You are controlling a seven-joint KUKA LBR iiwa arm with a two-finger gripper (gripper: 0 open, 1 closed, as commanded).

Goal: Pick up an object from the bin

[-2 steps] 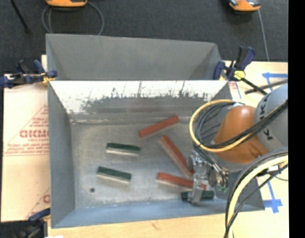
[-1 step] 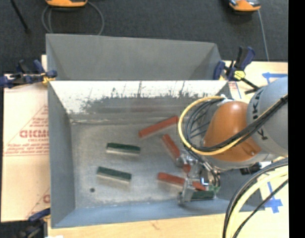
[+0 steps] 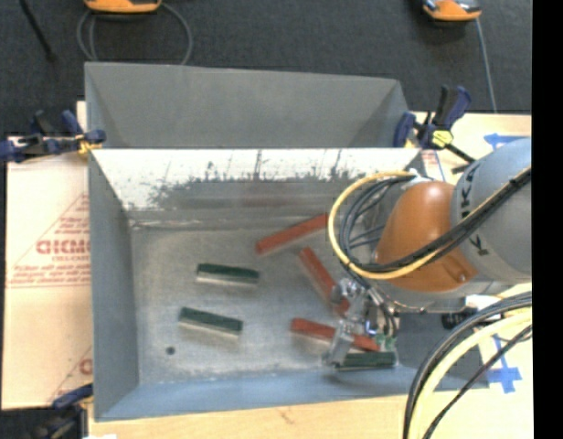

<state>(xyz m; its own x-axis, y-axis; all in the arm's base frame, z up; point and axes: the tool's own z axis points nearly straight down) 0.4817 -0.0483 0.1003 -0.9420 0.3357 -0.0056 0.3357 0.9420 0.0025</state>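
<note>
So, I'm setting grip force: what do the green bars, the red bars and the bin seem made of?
Green bars: flat, matte, dark top over a paler side; painted wood or plastic, I cannot tell which.
Red bars: same shape and dull finish, likely the same.
Bin: grey sheet metal, dull, dark scuffs on its back wall.

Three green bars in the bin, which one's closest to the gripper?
The green bar in the near right corner, right beside the gripper; the upper-left bar and lower-left bar lie far off.
</note>
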